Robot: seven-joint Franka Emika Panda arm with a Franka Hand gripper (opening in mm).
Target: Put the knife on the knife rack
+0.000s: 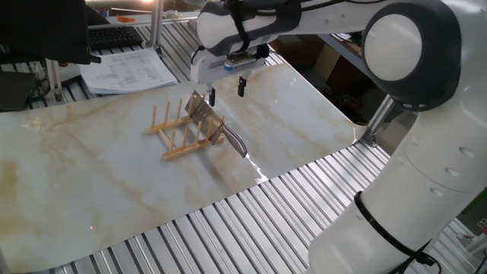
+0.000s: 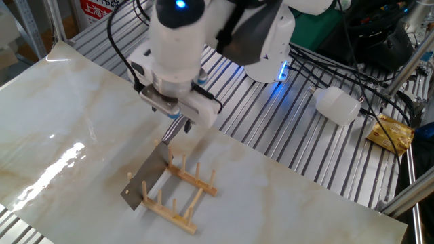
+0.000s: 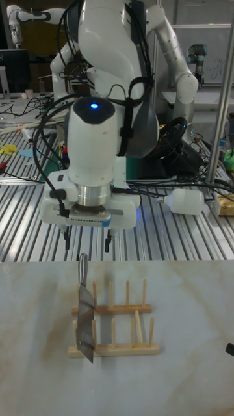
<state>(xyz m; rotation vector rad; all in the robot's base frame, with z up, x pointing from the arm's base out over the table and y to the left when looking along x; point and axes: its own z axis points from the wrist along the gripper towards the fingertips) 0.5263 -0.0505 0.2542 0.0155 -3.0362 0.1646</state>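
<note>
Tall fixed view — gripper [image 3: 88,242] empty, fingers spread | knife [image 3: 85,322] in knife rack [image 3: 123,331] — handle tip blurred

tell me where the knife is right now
In the tall fixed view the knife stands on edge at the left end of the knife rack, blade between the pegs, handle pointing toward the open gripper above it.

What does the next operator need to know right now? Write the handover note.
Tool: open, empty, hovering above the knife rack, apart from it.
Knife: standing on edge between the pegs at one end of the rack, handle sticking out past the rail.
Rack sits on the marble table.
Done: knife placed and released.
Left: nothing obvious; perhaps check that it sits steady.
</note>
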